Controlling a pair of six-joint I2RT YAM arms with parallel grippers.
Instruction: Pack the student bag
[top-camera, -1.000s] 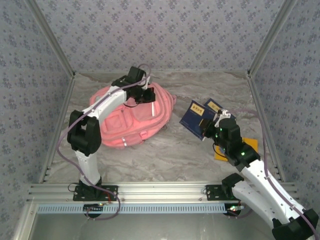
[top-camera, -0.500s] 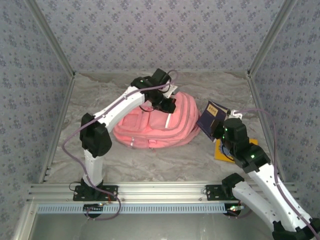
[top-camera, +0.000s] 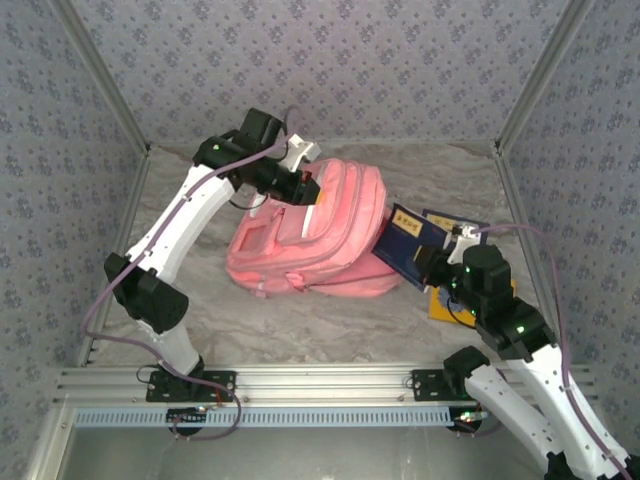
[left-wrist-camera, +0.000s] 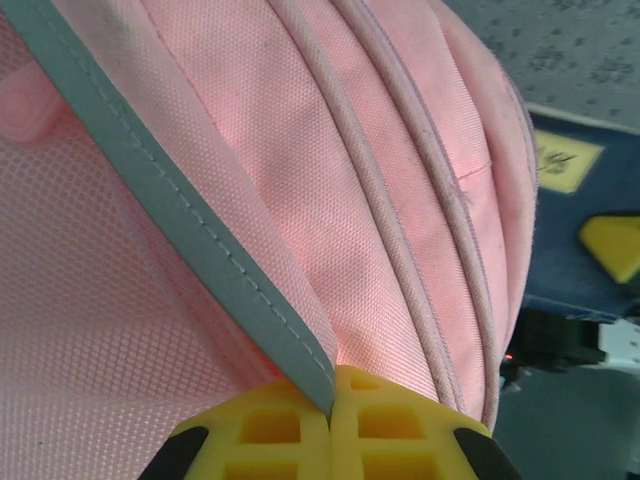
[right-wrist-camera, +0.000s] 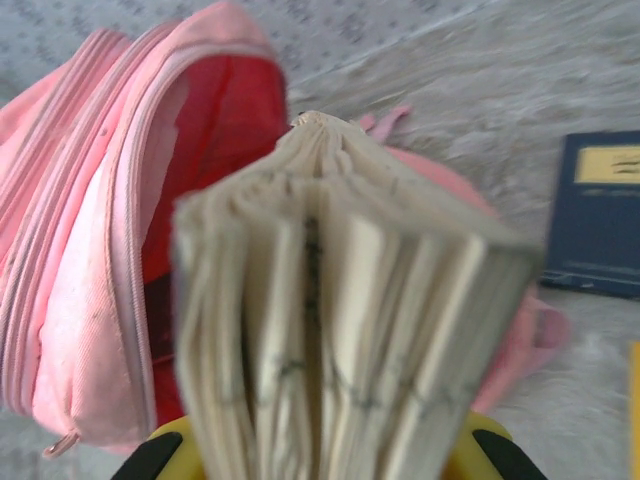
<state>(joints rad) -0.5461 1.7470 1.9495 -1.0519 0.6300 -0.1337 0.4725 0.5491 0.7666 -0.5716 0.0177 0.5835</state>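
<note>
**Colour and pattern register**

I log the student bag (top-camera: 310, 235) as pink with grey-white trim, its lining red in the right wrist view. Centre right, the book (top-camera: 400, 250): navy cover, yellow label, cream pages. Lower right, a flat item (top-camera: 445, 308): yellow-orange. The table (top-camera: 330, 320): grey-beige marbling. The walls (top-camera: 350, 70): lilac-grey, small floral print.

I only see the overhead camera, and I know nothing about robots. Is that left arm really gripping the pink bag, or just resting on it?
Observer: Gripping. The left wrist camera shows the left fingers shut on the grey-trimmed edge of the student bag.
Operator: Is the bag open?
Observer: Yes. From the right wrist camera it gapes wide, with the red lining showing.
Operator: What's the right arm holding?
Observer: A thick book, page edges toward that camera, clamped between the right fingers, with the open bag just beyond it.
</note>
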